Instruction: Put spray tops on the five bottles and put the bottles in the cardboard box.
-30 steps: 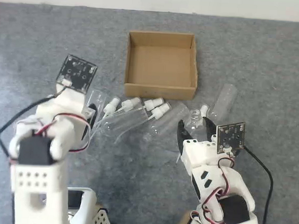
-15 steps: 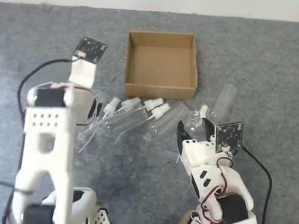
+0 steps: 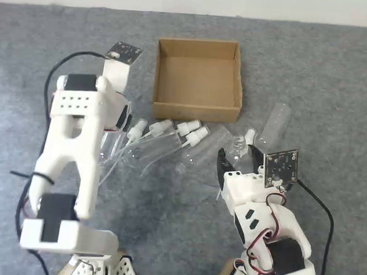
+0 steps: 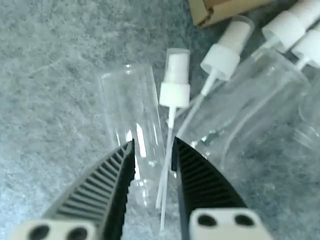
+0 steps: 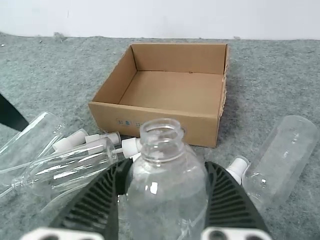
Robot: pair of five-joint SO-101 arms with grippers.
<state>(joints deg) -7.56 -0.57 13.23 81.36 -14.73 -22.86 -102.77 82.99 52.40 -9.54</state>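
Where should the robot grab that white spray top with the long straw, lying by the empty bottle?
Grip the spray top by its white collar, coming straight down from above, jaws on either side. It lies flat, the collar is its widest, firmest part, and the thin tube would probably bend or slip.

Left arm (image 3: pixel 70 149) stretched out, right arm (image 3: pixel 257 207) tucked in.
The left arm leans far forward, its hand (image 4: pixel 152 146) aimed downward with fingers narrowly parted; the right arm sits folded, its hand (image 5: pixel 165 172) clamped around an upright bottle (image 5: pixel 161 145).
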